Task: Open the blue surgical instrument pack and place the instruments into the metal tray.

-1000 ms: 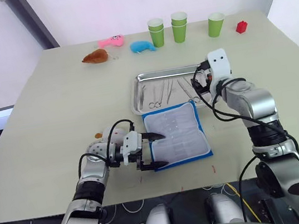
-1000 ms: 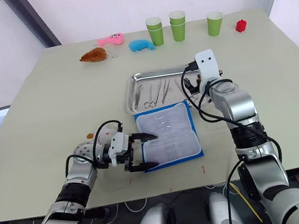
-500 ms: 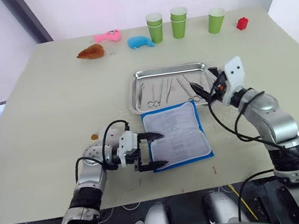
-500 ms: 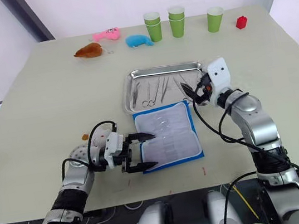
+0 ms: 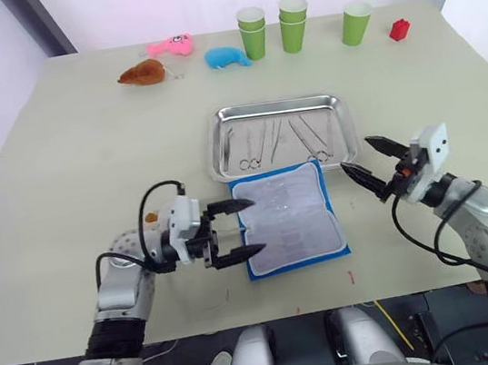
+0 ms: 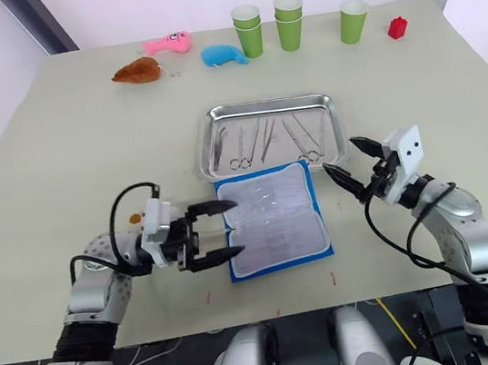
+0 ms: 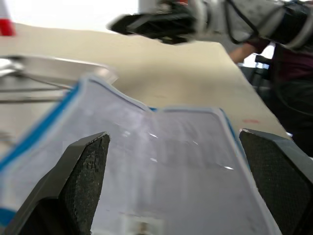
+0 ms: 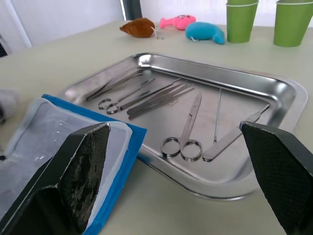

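The blue surgical instrument pack lies open and flat on the desk, whitish lining up, near the desk's front edge. The left claw sits at the pack's 9 o'clock edge with its two black fingers spread apart, one finger over the near-left corner and one at the far-left edge; whether they touch the lining cannot be told. The right claw hovers at the pack's 3 o'clock side, apart from it, fingers spread wide and holding nothing.

The metal tray stands just beyond the pack at 12 o'clock, its near rim touching or just beside the pack's far edge. The instruments lie inside the tray: ring-handled scissors, forceps and tweezers, spread across its floor.

Along the far edge of the desk stand green cups, a red block at 1 o'clock, and a blue plush toy, a pink toy and a brown toy at 11 o'clock.
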Action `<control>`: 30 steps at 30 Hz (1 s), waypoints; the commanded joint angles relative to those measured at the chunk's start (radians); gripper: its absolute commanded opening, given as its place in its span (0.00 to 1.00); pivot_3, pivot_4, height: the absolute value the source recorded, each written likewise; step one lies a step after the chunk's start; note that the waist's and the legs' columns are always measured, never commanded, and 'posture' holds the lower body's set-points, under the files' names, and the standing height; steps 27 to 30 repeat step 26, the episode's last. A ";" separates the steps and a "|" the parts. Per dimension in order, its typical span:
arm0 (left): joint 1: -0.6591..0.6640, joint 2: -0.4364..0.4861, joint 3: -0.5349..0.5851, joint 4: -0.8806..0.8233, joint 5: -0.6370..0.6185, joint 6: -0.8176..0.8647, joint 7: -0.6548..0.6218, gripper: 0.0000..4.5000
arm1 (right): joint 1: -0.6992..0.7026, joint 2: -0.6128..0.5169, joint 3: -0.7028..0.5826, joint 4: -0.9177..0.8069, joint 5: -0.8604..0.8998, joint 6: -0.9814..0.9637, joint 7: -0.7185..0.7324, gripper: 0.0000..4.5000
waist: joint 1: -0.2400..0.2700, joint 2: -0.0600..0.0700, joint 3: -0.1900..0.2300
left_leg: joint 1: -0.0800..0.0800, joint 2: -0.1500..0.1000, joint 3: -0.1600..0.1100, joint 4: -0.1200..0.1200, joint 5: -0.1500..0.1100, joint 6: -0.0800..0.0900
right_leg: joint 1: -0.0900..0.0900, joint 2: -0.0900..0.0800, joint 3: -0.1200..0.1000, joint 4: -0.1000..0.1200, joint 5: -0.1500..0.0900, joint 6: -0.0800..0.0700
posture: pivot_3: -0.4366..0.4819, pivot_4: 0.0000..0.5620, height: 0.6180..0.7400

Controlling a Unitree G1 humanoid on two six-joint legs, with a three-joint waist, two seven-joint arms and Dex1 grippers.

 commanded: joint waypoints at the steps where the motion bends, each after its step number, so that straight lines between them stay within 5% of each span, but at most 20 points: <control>1: 0.058 0.038 0.120 -0.073 -0.068 0.063 0.086 1.00 | 0.088 -0.045 -0.076 -0.057 0.063 -0.038 0.065 0.99 | -0.001 0.000 0.000 | 0.000 0.000 0.000 0.000 0.000 0.000 | 0.000 0.000 0.000 0.000 0.000 0.000 | 0.48 0.27 1.00; 11: 0.377 0.136 0.396 -0.145 -0.153 0.170 0.162 1.00 | 0.344 -0.121 -0.232 -0.076 0.144 -0.121 0.215 0.99 | 0.001 0.000 0.002 | 0.002 0.002 0.000 0.001 0.000 0.000 | 0.001 -0.001 0.001 0.002 0.000 0.000 | 0.48 0.27 1.00; 15: 0.507 0.129 0.477 -0.073 -0.080 0.093 0.196 1.00 | 0.444 -0.144 -0.305 -0.062 0.177 -0.123 0.256 0.99 | 0.004 0.000 0.002 | 0.002 0.005 0.001 0.005 0.000 0.000 | 0.002 -0.001 0.000 0.003 0.000 0.000 | 0.48 0.27 1.00; 20: 0.595 0.122 0.484 -0.030 0.031 0.037 0.292 1.00 | 0.543 -0.151 -0.384 0.001 0.151 -0.193 0.296 0.99 | 0.006 -0.002 0.001 | 0.004 0.005 0.002 0.007 0.000 0.000 | 0.003 0.000 0.000 0.003 0.000 0.000 | 0.48 0.27 1.00; 30: 0.636 0.110 0.470 -0.049 0.057 0.008 0.323 1.00 | 0.597 -0.145 -0.413 0.035 0.140 -0.253 0.321 0.99 | 0.009 -0.001 0.001 | 0.006 0.007 0.004 0.009 0.000 0.000 | 0.004 0.000 0.001 0.005 -0.002 -0.002 | 0.48 0.27 1.00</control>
